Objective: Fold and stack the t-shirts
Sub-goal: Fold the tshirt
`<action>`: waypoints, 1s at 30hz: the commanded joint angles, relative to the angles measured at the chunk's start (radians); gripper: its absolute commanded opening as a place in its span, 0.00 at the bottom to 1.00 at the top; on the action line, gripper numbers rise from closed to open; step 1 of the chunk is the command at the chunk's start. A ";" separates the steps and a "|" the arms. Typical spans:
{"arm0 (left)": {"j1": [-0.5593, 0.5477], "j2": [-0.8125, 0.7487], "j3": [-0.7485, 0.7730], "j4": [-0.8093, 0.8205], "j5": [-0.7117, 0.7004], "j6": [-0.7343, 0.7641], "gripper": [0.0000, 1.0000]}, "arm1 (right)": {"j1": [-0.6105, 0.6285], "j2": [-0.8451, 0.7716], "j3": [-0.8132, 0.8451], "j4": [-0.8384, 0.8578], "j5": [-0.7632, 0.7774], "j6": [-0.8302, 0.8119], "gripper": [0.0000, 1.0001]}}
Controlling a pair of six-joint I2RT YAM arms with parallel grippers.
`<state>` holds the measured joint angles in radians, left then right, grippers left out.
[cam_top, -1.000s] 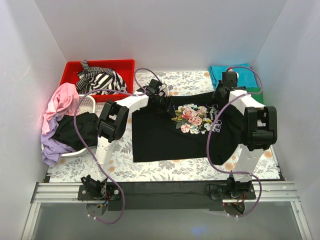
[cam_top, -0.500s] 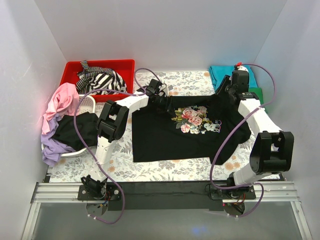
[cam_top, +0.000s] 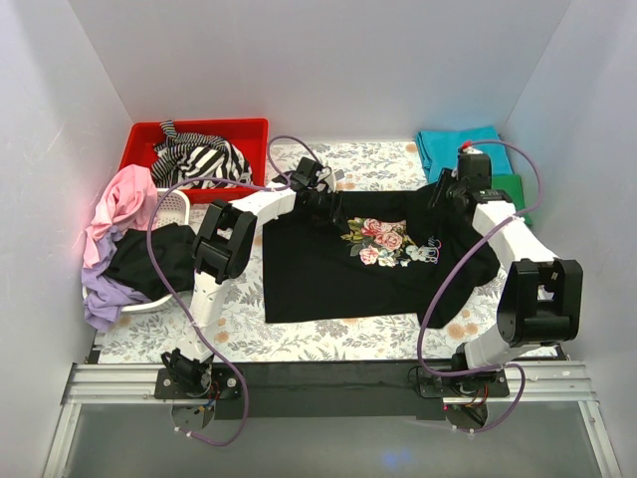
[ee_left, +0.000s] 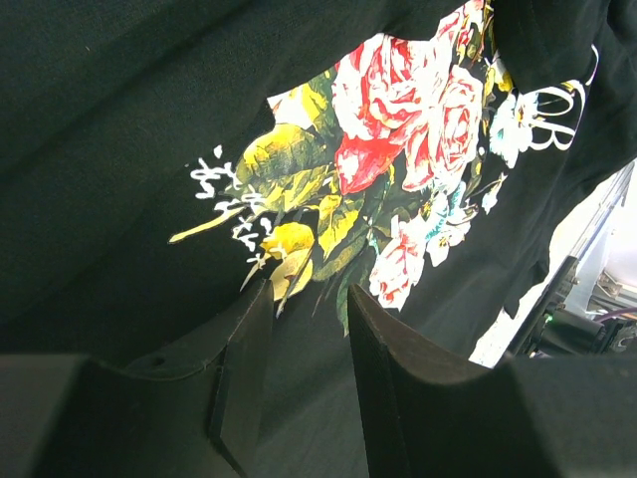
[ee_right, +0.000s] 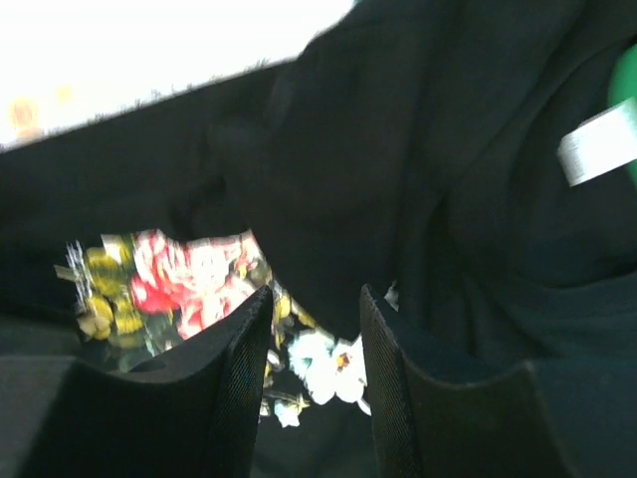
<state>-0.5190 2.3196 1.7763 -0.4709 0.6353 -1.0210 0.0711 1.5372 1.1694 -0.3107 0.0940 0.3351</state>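
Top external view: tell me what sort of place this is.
Probably a robot test cell set up for laundry folding, not a home: plain white walls box in the table, a metal mounting rail runs along its near edge, and a black t-shirt lies spread near a red bin.

1. The left arm and right arm wore white shells with black joint housings.
2. A purple cable trailed along each.
3. The left gripper and right gripper had matte black fingers.
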 commanded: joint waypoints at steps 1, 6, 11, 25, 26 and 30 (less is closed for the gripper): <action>-0.003 -0.017 0.023 -0.009 0.003 0.004 0.34 | -0.008 -0.012 -0.112 0.028 -0.149 -0.004 0.47; -0.003 -0.028 0.008 -0.008 -0.005 0.007 0.34 | -0.008 -0.012 -0.192 0.096 -0.168 0.047 0.48; -0.003 -0.029 0.008 -0.008 -0.009 0.012 0.34 | -0.019 0.044 -0.209 0.125 -0.188 0.084 0.52; -0.003 -0.019 -0.003 -0.018 -0.017 0.019 0.34 | -0.030 0.077 -0.185 0.127 -0.126 0.078 0.55; -0.003 -0.020 -0.003 -0.018 -0.016 0.019 0.34 | -0.030 0.086 -0.185 0.127 -0.120 0.076 0.55; -0.003 -0.017 0.002 -0.018 -0.017 0.018 0.34 | -0.031 0.112 -0.192 0.140 -0.135 0.078 0.55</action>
<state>-0.5190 2.3196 1.7756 -0.4721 0.6193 -1.0138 0.0456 1.6424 0.9535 -0.1833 -0.0486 0.4156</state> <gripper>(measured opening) 0.345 0.548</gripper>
